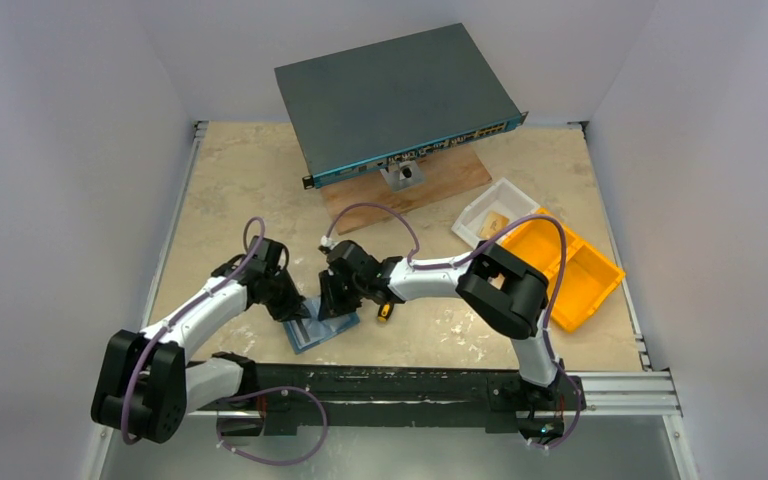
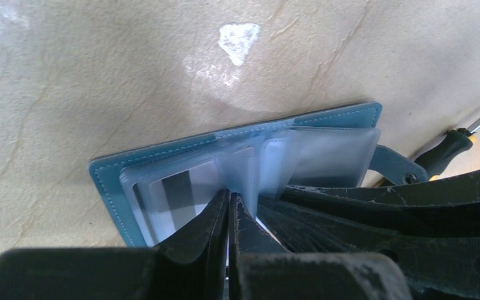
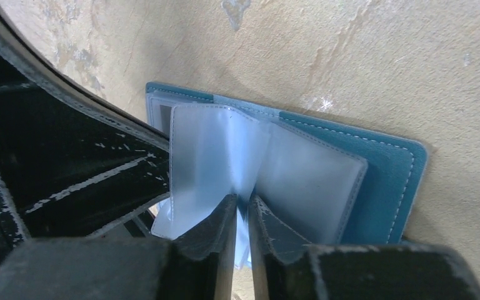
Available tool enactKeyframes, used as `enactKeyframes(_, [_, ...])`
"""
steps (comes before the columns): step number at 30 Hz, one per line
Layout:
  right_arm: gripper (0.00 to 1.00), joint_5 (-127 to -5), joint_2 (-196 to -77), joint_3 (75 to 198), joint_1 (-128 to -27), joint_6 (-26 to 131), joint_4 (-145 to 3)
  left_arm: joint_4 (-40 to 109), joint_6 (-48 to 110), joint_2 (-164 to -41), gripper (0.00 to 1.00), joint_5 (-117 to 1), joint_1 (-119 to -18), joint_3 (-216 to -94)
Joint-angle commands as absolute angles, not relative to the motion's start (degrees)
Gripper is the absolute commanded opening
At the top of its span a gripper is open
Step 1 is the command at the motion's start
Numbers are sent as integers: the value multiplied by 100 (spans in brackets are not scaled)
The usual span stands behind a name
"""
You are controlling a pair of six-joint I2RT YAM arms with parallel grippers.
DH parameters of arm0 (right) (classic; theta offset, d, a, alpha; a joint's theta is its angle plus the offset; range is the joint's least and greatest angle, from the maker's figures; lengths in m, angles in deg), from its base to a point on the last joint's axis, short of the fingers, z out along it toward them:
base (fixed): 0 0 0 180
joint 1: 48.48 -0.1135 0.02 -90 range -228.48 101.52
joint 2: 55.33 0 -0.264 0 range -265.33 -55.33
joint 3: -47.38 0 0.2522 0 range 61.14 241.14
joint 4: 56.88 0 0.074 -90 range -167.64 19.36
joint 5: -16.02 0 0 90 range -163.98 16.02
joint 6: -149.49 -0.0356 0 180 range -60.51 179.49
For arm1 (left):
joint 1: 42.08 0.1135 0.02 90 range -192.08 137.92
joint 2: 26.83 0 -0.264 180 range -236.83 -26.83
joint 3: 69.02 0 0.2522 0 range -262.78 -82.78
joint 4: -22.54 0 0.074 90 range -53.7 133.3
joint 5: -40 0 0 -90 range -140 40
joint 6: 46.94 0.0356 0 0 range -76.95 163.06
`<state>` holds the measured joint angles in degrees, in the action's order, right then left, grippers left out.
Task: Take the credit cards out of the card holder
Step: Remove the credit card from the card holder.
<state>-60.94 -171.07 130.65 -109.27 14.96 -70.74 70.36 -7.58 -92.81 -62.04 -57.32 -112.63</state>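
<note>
I see the card holder lying open on the worktop, low in the middle of the top view, its teal cover flat and its clear sleeves standing up like pages. Both arms meet over it.

The left gripper comes in from the left. In its wrist view the two fingers are pressed together, clamped on one thin sleeve near the spine. Under another sleeve, at the lower left of this frame, a grey and white card shows through.

The right gripper comes in from the right side of the holder. Its jaws stand a little apart and a sleeve passes through the narrow gap. If the fingers touch this sleeve I cannot tell. At the left of this view the black body of the left gripper fills the frame.

A screwdriver with a black and yellow handle lies just beside the holder, on its right in the top view. At the top centre is a switch on a board. To the right, well apart from the holder, are a white tray and an orange bin
</note>
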Motion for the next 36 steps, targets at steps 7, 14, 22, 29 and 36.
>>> enactKeyframes(7, [30, -6504, -16563, 13352, -10837, 1708, -7564, 6472, -924, -9418, 0, -6750, -5778, -11296])
enactKeyframes(14, [41, -6593, -16310, 13396, -10837, 1698, -7584, 6457, -909, -9446, 0, -6878, -5768, -11422])
enactKeyframes(22, [45, -6844, -16019, 13353, -10842, 1721, -7728, 6329, -931, -9466, 0, -7188, -5780, -11489])
enactKeyframes(29, [46, -7131, -15790, 13330, -10834, 1731, -7934, 6268, -991, -9484, 0, -7366, -5859, -11563])
enactKeyframes(36, [46, -7355, -15553, 13101, -10833, 1695, -8018, 6194, -1131, -9601, 0, -7391, -6129, -11711])
